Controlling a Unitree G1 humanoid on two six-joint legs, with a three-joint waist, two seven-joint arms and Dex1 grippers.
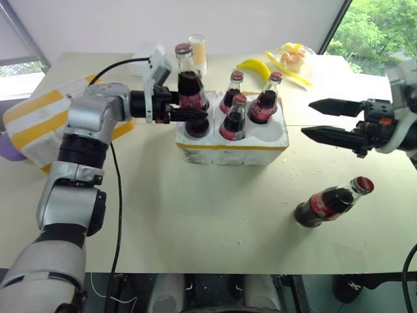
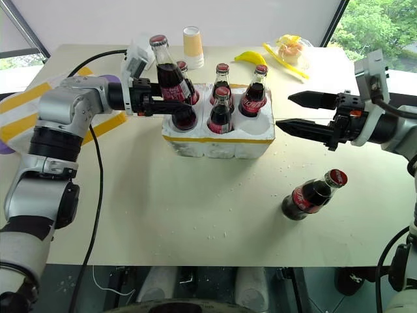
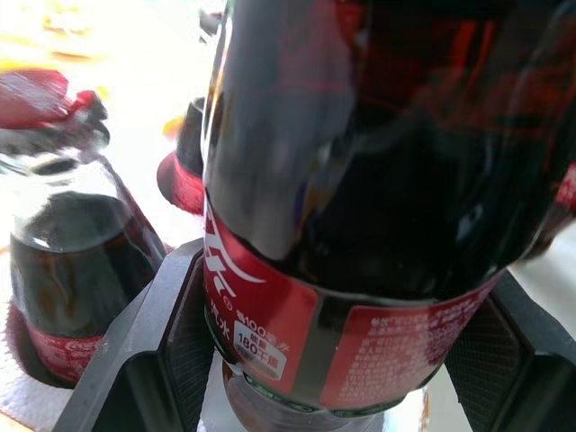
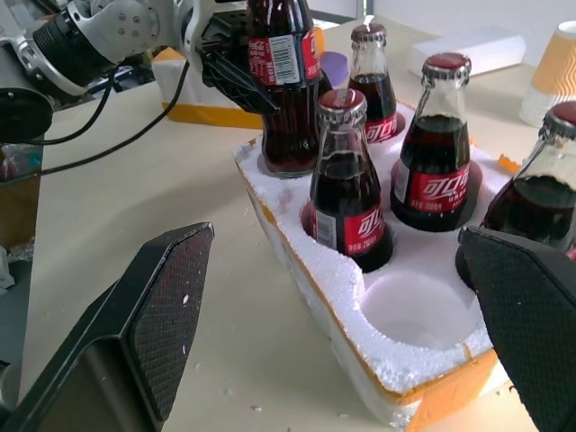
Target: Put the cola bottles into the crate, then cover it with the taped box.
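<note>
White styrofoam, banded with yellow tape along its upper edge, forms the low crate [image 2: 218, 140] at the middle of our pale counter [image 2: 195, 215], where four small glass cola bottles [image 2: 220, 111] with red caps and red labels stand upright in its round wells. Our left gripper [image 2: 174, 98] has its black fingers [image 3: 153, 360] clenched on the label of a fifth cola bottle [image 2: 168, 75], upright, its base at the crate's near left well. One near well [image 4: 414, 310] is empty. Our right gripper [image 2: 296, 112] hangs with fingers released and spread, just right of the crate. The sixth bottle [image 2: 311, 194] stands upright on the counter below that gripper. The large white styrofoam box with wide yellow tape stripes [image 1: 39, 120] rests at the counter's left edge, behind our left arm.
</note>
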